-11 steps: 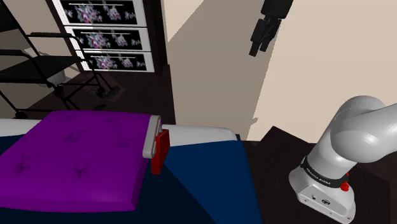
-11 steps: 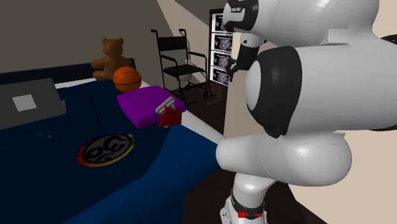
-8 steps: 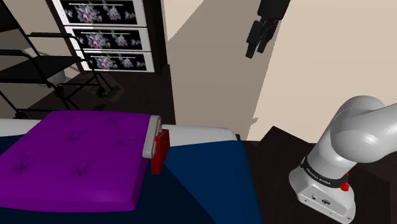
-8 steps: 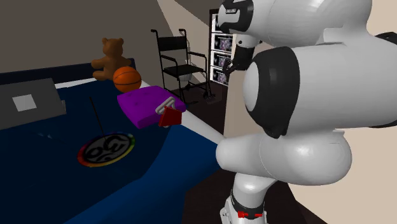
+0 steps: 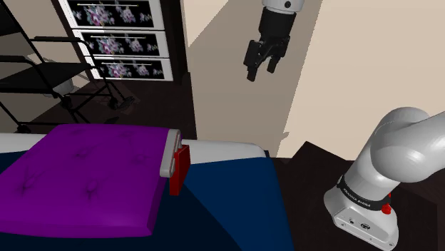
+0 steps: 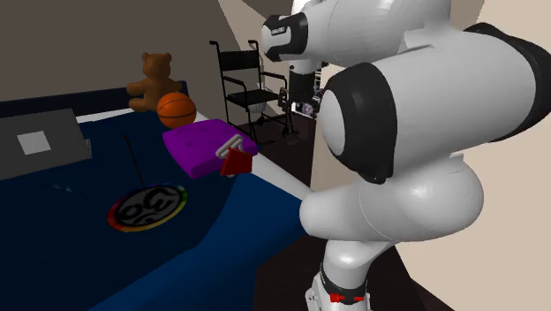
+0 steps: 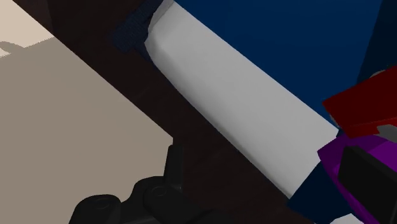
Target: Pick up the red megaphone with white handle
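The red megaphone (image 5: 180, 170) lies on its side at the edge of a purple cushion (image 5: 85, 178) on the blue bed. Its white handle (image 5: 170, 152) rests against the cushion's side. In the second exterior view the megaphone (image 6: 236, 160) sits at the cushion's near corner. My gripper (image 5: 261, 69) hangs high in the air over the dark floor, well above the megaphone and toward the shoulder view's right of it. Its fingers stand apart with nothing between them. In the wrist view the megaphone's red cone (image 7: 362, 105) shows beside the purple cushion (image 7: 334, 159).
A black folding chair (image 5: 50, 71) and a dark cabinet with flowered panels (image 5: 118, 36) stand beyond the bed. A teddy bear (image 6: 154, 78), an orange basketball (image 6: 176, 109), a grey box (image 6: 40, 137) and a round disc (image 6: 146, 208) lie on the bed. The white bed edge (image 7: 242, 108) borders dark floor.
The gripper has swung toward the shoulder view's left and come down somewhat, nearer the bed. The megaphone and cushion have not moved.
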{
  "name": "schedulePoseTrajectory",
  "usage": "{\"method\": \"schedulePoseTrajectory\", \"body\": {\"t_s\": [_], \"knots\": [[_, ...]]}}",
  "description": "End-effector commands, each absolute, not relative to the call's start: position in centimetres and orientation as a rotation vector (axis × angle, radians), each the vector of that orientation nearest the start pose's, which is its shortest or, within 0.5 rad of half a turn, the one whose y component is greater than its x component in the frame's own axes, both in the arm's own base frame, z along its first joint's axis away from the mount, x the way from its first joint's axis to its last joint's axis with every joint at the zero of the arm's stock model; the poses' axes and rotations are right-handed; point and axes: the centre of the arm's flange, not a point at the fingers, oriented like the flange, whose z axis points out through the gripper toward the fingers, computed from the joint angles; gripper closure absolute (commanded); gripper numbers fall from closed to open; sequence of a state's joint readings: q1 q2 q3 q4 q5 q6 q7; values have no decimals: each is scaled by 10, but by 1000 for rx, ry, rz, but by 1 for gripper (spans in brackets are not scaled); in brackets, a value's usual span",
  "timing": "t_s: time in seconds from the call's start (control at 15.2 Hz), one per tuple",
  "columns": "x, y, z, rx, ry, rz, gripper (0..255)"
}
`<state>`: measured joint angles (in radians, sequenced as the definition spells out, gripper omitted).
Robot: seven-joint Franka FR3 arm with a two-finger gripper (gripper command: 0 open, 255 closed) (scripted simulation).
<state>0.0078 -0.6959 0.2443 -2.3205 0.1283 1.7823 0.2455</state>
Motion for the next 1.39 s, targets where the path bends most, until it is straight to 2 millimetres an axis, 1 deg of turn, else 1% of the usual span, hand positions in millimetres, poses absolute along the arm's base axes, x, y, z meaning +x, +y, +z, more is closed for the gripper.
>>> {"method": "schedulePoseTrajectory", "body": {"t_s": [0.0,0.4,0.86,1.25,1.32], "knots": [[347,148,579,-3141,140,-235,0],[374,227,554,-3180,285,-248,0],[415,314,521,-3215,459,-264,0],[457,384,490,-3238,612,-277,0],[460,388,488,-3239,623,-278,0]]}}
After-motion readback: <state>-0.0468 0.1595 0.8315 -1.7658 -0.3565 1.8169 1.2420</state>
